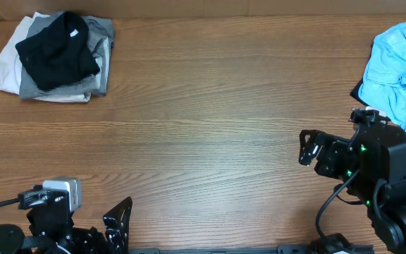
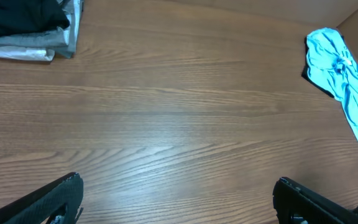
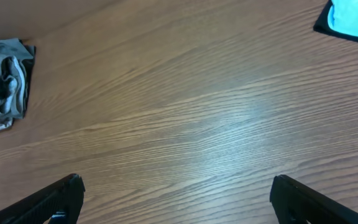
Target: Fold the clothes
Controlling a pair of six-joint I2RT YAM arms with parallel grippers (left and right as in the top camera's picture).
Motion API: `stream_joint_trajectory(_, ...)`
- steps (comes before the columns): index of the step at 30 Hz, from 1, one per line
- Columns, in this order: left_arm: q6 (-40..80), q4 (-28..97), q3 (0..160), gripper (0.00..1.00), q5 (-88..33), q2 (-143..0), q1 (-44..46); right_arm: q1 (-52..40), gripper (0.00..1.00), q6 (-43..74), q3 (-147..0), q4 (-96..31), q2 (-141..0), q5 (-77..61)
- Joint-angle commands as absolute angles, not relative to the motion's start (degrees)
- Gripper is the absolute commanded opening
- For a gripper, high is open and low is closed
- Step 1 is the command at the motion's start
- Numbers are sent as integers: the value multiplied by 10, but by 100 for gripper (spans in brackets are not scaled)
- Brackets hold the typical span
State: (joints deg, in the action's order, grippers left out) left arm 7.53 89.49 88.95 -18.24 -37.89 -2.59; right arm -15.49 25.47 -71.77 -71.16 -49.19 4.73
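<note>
My left gripper point(image 2: 178, 186), right gripper point(image 3: 176, 185) gape wide, empty; between garments, I judge; next: pinch crumpled blue shirt point(image 1: 400, 63), far right of stacked pile point(image 1: 55, 56).

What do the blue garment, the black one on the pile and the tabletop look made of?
Light blue garment: soft, thin matte cloth; it lies in loose crumpled folds.
Black garment: soft matte fabric, slumped on the pile; weave too small to tell.
Table: wood or wood-look laminate, smooth with faint sheen; long grain lines show.
</note>
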Motion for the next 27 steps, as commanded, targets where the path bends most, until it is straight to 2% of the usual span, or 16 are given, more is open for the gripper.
stream_joint_trajectory(1, 68, 896, 886, 100, -178, -378, -22, -157, 100, 258, -717, -713, -497, 42)
stream_joint_trajectory(21, 68, 897, 886, 100, -178, -378, -22, -156, 100, 235, -713, -704, -534, 54)
stream_joint_trajectory(27, 68, 897, 886, 100, -178, -378, -22, -115, 100, 202, -631, -616, -462, 30)
